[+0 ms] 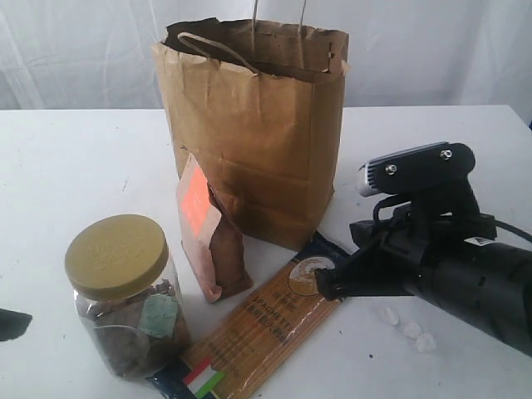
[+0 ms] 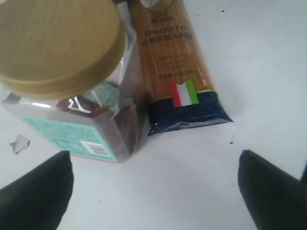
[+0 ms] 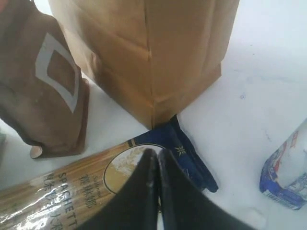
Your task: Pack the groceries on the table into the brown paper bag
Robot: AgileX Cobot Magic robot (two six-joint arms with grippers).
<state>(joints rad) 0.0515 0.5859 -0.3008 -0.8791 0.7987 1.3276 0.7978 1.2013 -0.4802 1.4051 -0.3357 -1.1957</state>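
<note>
Over at four o'clock in the exterior view, the right arm [image 1: 465, 274] is chunky matte black, topped by a silver-grey cap [image 1: 407, 170] with two shiny silver screws [image 1: 391, 169]. A black cable [image 1: 389, 214] loops beneath, and there's a small white sticker [image 1: 475, 241] on the casing. The right pincer [image 1: 327, 288] has slim, tapered black fingers [image 3: 139, 191]; the left pincer [image 2: 153, 158] has blunt black fingertips [image 2: 38, 191].

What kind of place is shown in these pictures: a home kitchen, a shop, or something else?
Probably a robot test bench, not a home or shop: a bare white tabletop, a white draped backdrop behind it, and a black robot arm beside a brown paper bag and a spaghetti pack.
</note>
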